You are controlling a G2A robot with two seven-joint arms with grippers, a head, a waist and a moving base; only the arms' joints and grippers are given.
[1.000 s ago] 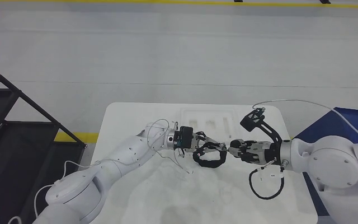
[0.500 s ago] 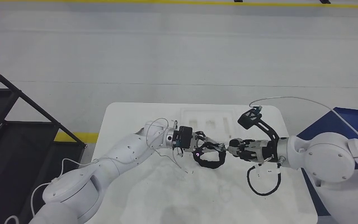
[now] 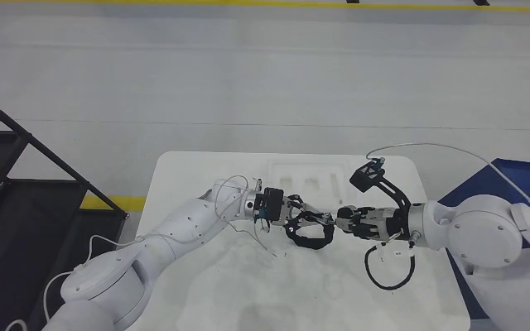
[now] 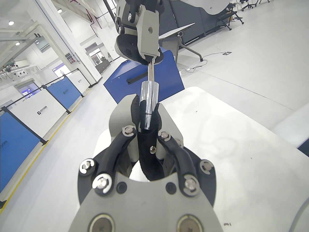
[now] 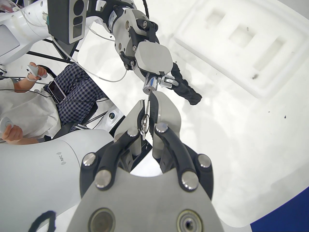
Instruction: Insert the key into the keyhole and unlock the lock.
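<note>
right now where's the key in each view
top view: thin silver metal key, barely visible, between left claw and right claw
left wrist view: between right claw and chrome lock cylinder
right wrist view: in right claw, tip at cylinder
shared landmark: the cylinder

A: What is the lock [image 4: 147, 97] made of?
B: Glossy polished metal barrel, matt black woven sleeve on its loop. The key [image 4: 151, 70] is plain metal.
A: The tabletop [image 3: 248, 281]?
B: Smooth matt white; the tray [image 5: 243, 8], matt white foam.
</note>
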